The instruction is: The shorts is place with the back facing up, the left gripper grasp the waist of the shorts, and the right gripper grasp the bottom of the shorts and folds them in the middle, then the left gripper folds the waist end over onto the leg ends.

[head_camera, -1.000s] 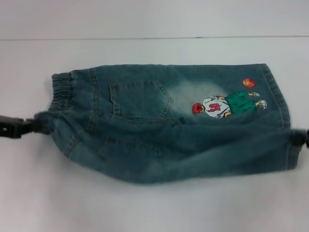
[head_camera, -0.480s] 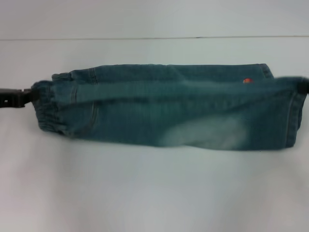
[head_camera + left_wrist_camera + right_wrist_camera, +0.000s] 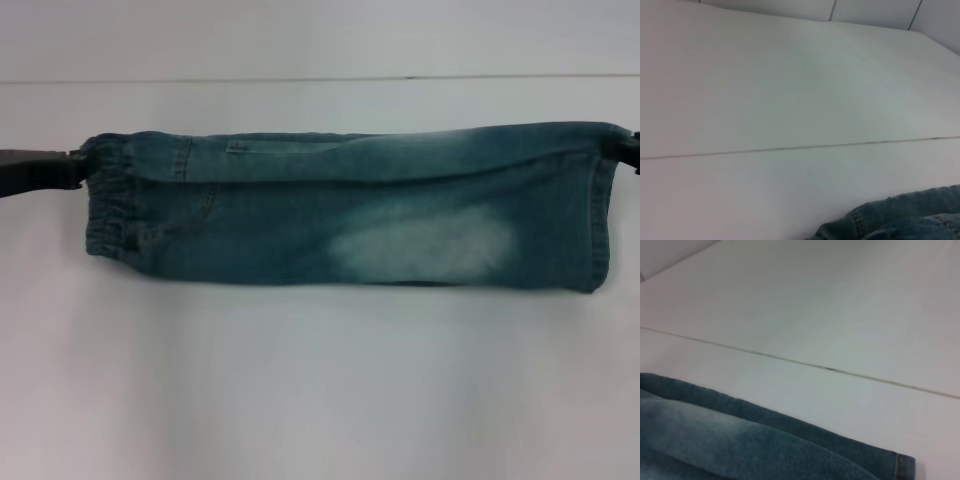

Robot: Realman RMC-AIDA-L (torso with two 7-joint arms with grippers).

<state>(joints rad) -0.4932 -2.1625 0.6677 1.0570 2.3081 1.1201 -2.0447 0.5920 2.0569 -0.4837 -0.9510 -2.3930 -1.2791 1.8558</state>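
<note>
Denim shorts (image 3: pixel 350 215) lying folded lengthwise, faded patch up; left gripper (image 3: pixel 72 168) pinching waist, right gripper (image 3: pixel 628 152) pinching hem.

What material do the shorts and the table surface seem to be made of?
The shorts look like blue denim: a faded pale patch, stitched seams, and a gathered, probably elastic waist. The table looks like smooth matte white board, perhaps laminate; the material itself is unclear.
</note>
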